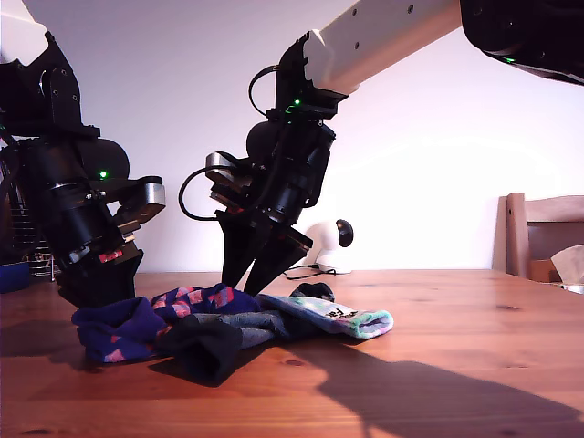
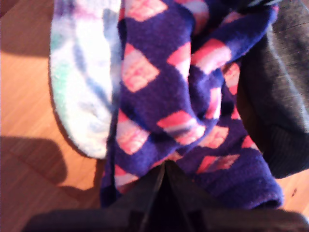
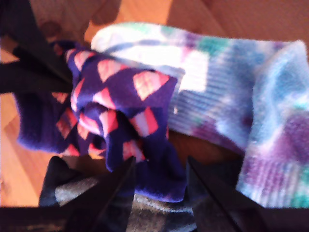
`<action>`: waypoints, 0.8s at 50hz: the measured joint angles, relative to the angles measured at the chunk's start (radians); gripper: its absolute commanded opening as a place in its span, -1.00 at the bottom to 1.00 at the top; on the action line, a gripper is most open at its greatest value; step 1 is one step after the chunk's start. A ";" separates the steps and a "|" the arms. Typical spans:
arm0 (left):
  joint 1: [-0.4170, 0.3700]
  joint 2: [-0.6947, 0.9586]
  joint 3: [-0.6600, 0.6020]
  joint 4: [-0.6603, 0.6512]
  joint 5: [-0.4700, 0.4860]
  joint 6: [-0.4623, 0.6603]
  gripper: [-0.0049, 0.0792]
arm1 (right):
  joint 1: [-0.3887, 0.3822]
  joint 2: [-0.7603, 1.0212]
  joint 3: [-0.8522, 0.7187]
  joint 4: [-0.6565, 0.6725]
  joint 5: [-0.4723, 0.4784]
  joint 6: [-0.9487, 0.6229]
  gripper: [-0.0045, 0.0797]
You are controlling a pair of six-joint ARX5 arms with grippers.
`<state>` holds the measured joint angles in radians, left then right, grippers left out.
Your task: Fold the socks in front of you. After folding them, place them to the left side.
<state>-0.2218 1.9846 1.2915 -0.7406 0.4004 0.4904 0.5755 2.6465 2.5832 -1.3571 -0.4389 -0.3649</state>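
Table of reddish-brown wood [image 1: 456, 365] carries a small heap of soft fabric. At its centre lies a crumpled navy-purple sock with pink-red diamond blocks [image 1: 128, 328]. A pastel tie-dye sock in mint, light blue, purple and white [image 1: 351, 319] stretches away from the navy-purple sock toward the exterior view's right, touching it. A dark grey ribbed sock [image 1: 214, 347] lies bunched against its near edge. My first hand [image 1: 96, 287] is clamped on the navy-purple sock at its end nearest the exterior view's left, fingers together. My second hand [image 1: 258, 265] stands over the same sock's raised fold, fingers [image 3: 113, 193] apart on either side of it.
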 measured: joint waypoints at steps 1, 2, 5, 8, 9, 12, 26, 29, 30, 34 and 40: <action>0.000 0.000 0.000 0.000 0.000 0.000 -0.93 | 0.000 0.000 0.000 0.000 0.000 -0.002 -0.19; 0.000 0.000 0.000 0.000 0.000 0.000 -0.93 | 0.000 0.000 0.000 0.000 0.000 -0.003 -0.19; 0.000 0.000 0.000 0.000 0.000 0.000 -0.93 | 0.000 0.000 0.000 0.000 0.000 -0.019 -0.19; 0.000 0.000 0.000 0.001 0.000 0.000 -0.93 | 0.000 0.000 0.000 -0.001 0.000 -0.024 -0.20; 0.000 0.000 0.000 0.002 0.000 0.000 -0.93 | 0.000 0.000 0.000 0.000 -0.002 -0.033 -0.20; 0.000 0.000 0.000 0.004 0.000 0.000 -0.93 | 0.000 0.000 0.000 -0.002 -0.016 -0.047 -0.23; 0.005 0.000 0.000 0.007 -0.002 0.009 -0.93 | -0.009 -0.002 0.000 -0.006 -0.045 -0.054 -0.24; 0.010 0.000 0.000 0.011 -0.007 0.012 -0.93 | -0.011 -0.002 0.000 -0.006 -0.045 -0.055 -0.24; 0.012 0.000 0.000 0.013 -0.010 0.013 -0.93 | -0.012 -0.002 0.000 -0.006 -0.045 -0.056 -0.24; 0.025 -0.001 0.000 0.024 -0.021 0.021 -0.93 | -0.013 -0.002 0.000 -0.006 -0.045 -0.064 -0.24; 0.048 -0.002 0.000 0.033 -0.027 0.037 -0.93 | -0.013 -0.003 0.000 -0.006 -0.049 -0.088 -0.23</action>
<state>-0.1741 1.9827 1.2911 -0.7074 0.3729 0.5278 0.5625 2.6434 2.5832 -1.3632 -0.4881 -0.4530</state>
